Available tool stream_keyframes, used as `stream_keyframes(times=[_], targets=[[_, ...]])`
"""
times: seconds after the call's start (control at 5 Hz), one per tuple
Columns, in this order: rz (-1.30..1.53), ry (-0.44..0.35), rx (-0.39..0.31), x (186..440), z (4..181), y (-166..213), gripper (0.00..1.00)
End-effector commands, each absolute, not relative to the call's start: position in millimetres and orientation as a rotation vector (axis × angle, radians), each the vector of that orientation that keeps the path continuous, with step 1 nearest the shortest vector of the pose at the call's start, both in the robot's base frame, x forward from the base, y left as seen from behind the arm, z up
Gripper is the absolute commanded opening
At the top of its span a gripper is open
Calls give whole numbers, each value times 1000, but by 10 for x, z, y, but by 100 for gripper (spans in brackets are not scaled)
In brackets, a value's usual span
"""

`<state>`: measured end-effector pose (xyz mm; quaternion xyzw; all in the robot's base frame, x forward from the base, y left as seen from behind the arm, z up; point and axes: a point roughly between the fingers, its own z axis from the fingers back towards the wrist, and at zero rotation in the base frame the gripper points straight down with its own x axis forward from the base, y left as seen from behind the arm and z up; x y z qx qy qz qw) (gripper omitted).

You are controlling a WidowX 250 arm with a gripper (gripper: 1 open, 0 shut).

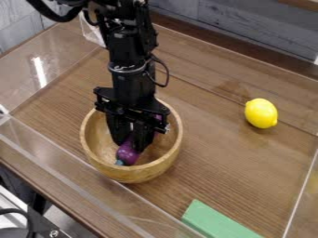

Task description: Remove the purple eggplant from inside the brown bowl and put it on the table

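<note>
The end effector (130, 149) points straight down into the brown bowl (165, 160), its jaws drawn narrow around the purple eggplant (126, 153), which sits inside the bowl. The bowl rests on the counter (236, 163), well apart from the yellow lemon (259, 112) and the green block (228, 221)

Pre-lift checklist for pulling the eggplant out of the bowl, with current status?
1. Tool down inside the brown bowl: ok.
2. Tool shut on the purple eggplant: ok, fingers close around it.
3. Grip secure enough to lift: cannot tell, contact is hidden by the fingers.
4. Eggplant clear of the bowl: not ok, it sits inside.
5. Bare table beside the bowl for placing: ok.
6. Yellow lemon and green block away from the bowl: ok.
</note>
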<state>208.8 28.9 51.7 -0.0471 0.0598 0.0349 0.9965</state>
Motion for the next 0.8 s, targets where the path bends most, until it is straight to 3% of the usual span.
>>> stream_keyframes(times=[0.0, 0.6], targets=[[69, 45, -91, 2213, 695, 277, 0], [91, 40, -117, 2235, 766, 193, 0]])
